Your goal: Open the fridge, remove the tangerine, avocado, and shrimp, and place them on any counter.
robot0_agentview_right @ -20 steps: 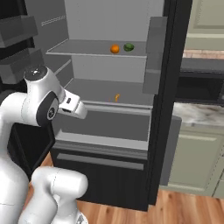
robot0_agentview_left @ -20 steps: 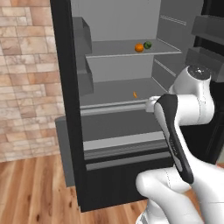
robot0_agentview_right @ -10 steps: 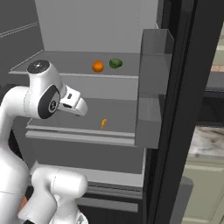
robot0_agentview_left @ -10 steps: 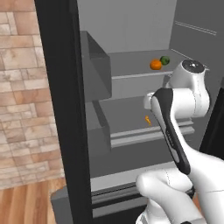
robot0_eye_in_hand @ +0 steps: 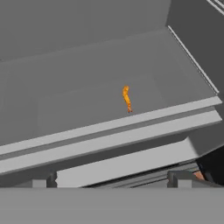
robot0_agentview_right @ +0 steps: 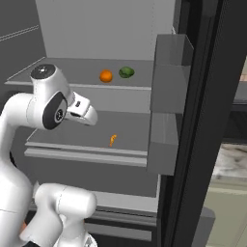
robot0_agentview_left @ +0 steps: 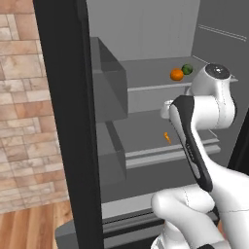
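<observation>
The tall black fridge [robot0_agentview_left: 63, 121] with its light grey shelved interior stands open, and everything here is placed from the thin, curved orange shrimp [robot0_eye_in_hand: 127, 99]. To the left of the shrimp in the left base view is the open black door with its grey bins. The shrimp [robot0_agentview_left: 167, 137] lies alone on the lower grey shelf, near that shelf's front lip. Above it, on the upper shelf and a little to the right, sits the small round bright orange tangerine [robot0_agentview_left: 176, 74], with the small dark green avocado [robot0_agentview_left: 187, 69] just beside it, further right and slightly deeper in. In the right base view, far to the right of the shrimp [robot0_agentview_right: 112, 140] and beyond the door, a strip of grey-white marbled stone surface [robot0_agentview_right: 231, 164] shows.

The white arm's two-finger gripper [robot0_eye_in_hand: 113, 178] hangs in front of the lower shelf, facing the shrimp but well apart from it; its jaws are spread wide with nothing between them.

The shrimp is probably very light and somewhat slippery, and thin enough to skid away on the smooth shelf. The best hold seems to be across its narrow middle, with the jaws set square to its length. The tangerine and avocado look firm and round, so they may roll; a grip across the widest part should suit them.
</observation>
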### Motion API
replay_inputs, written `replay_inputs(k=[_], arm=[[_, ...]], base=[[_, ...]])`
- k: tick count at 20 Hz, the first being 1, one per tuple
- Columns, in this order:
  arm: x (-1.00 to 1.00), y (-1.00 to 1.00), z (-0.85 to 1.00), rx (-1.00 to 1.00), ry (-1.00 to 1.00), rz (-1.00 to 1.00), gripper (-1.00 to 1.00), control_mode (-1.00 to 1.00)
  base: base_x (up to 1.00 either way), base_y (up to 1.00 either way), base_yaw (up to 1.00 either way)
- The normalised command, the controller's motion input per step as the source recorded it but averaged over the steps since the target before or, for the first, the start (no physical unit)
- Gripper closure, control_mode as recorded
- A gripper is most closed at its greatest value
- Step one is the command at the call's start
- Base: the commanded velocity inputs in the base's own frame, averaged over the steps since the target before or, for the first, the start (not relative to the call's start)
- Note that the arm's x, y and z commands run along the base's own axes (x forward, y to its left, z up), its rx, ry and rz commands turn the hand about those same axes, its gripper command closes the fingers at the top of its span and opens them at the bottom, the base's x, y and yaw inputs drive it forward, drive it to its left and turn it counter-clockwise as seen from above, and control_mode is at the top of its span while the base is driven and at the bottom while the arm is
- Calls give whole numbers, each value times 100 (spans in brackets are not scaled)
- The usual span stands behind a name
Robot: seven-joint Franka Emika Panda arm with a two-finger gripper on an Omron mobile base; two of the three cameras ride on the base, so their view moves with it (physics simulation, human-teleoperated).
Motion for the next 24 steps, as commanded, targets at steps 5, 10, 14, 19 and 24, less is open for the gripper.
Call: replay_inputs(k=[5, 10, 14, 19, 24], arm=[[-32, -32, 74, -5, -38, 2, -100, -100], [-5, -13, 91, -5, -32, 0, -100, -100], [23, 0, 76, -5, -13, 0, -100, -100], [87, 0, 31, -1, 6, 0, -100, -100], [100, -6, 0, 0, 19, 0, -100, -100]], base=[[0, 0, 0], [0, 0, 0], [0, 0, 0], [0, 0, 0], [0, 0, 0]])
